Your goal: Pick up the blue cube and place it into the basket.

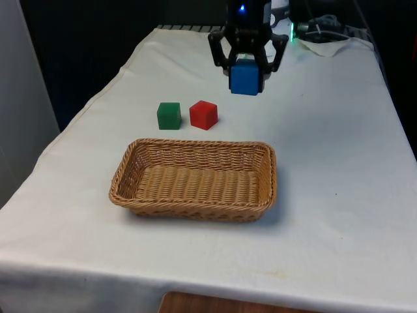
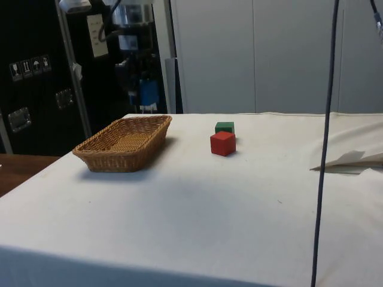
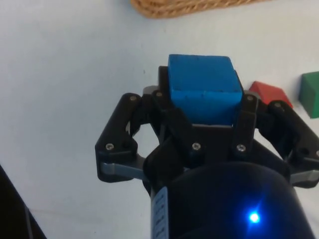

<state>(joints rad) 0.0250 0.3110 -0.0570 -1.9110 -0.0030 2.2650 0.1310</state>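
We've got the blue cube (image 1: 245, 77) clamped in the gripper (image 1: 246, 73), up off the cloth.
Wicker basket (image 1: 195, 197) sits nearer the camera; the green cube (image 2: 225, 127) is half hidden behind the red cube (image 2: 222, 143) side-on.

The black gripper (image 1: 246, 73) hung in the air above the table, near the far end. It pointed down. Its two fingers (image 3: 247, 117) were closed tight on the blue cube (image 1: 245, 77), one on each side. The cube was lifted up and did not touch the cloth. In the wrist view the gripper (image 3: 202, 107) had the blue cube (image 3: 202, 89) sitting between its black links. In the side view the gripper (image 2: 147, 95) was up high with the cube (image 2: 148, 94) in it.
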